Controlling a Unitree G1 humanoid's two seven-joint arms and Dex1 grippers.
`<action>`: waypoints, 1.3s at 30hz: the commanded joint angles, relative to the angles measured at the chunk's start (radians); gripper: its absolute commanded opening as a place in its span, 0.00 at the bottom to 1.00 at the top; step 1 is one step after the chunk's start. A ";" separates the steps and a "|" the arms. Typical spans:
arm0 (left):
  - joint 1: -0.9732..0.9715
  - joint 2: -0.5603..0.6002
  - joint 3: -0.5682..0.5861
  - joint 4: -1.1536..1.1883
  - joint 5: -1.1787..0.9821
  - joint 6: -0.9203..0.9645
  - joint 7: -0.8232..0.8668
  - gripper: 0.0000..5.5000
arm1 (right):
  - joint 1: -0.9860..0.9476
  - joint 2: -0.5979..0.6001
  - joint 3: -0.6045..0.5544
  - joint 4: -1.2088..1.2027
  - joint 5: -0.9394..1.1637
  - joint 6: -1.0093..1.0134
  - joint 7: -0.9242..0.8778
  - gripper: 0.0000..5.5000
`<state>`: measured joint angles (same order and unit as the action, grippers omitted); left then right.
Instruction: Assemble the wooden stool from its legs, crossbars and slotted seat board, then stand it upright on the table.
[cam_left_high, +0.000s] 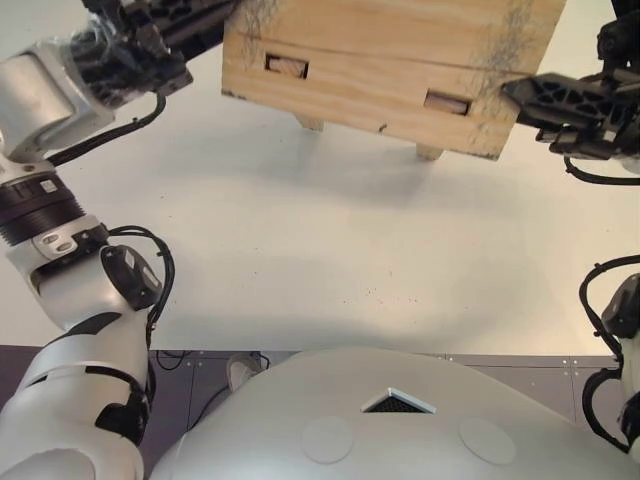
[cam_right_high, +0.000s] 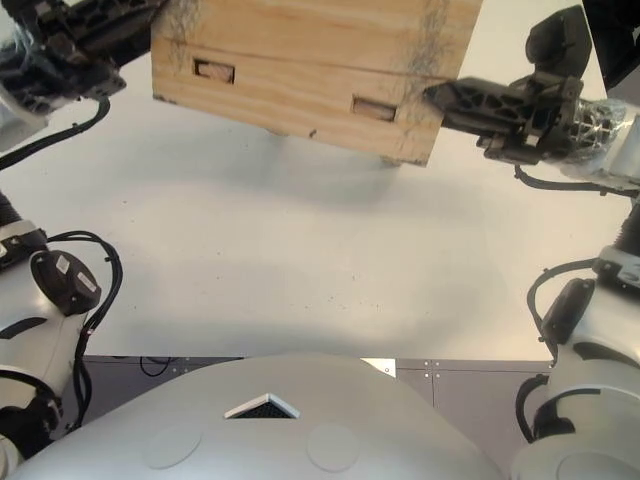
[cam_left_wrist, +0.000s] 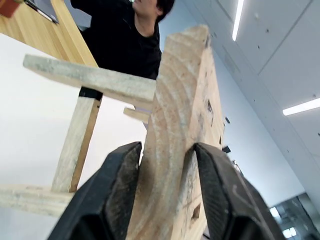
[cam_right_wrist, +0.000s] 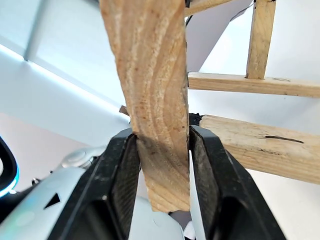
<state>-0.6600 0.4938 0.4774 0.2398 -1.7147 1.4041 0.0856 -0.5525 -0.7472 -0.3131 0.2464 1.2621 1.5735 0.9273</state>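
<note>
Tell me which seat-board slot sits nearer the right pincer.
The right-hand slot, beside the right pincer clamping the seat board; the other slot lies toward the left pincer.

My left gripper (cam_left_wrist: 166, 149) is clamped on one end of the seat board (cam_left_high: 390, 50), a black finger flat against each face, with my left arm (cam_left_high: 45, 95) bent at the elbow and reaching up and forward. My right gripper (cam_right_wrist: 161, 132) pinches the opposite end the same way, and my right arm (cam_right_high: 600, 135) comes in from the side, seemingly about level.
</note>
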 joint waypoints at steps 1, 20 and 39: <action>-0.152 -0.048 -0.053 0.169 -0.014 -0.176 0.430 0.31 | -0.158 0.121 -0.004 0.276 0.033 0.041 -0.127 0.26; -0.209 -0.044 -0.003 0.373 0.587 -0.593 0.103 0.20 | -0.449 0.248 -0.254 0.777 -0.217 -0.114 -0.492 0.25; 0.049 -0.241 0.132 0.086 0.677 -0.749 0.052 0.20 | -0.423 0.339 -0.365 0.670 -0.253 -0.462 -0.654 0.58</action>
<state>-0.6468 0.2636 0.6055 0.3644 -1.0517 0.6769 0.1627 -1.0340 -0.4352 -0.6609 0.9951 1.0125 1.1527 0.2561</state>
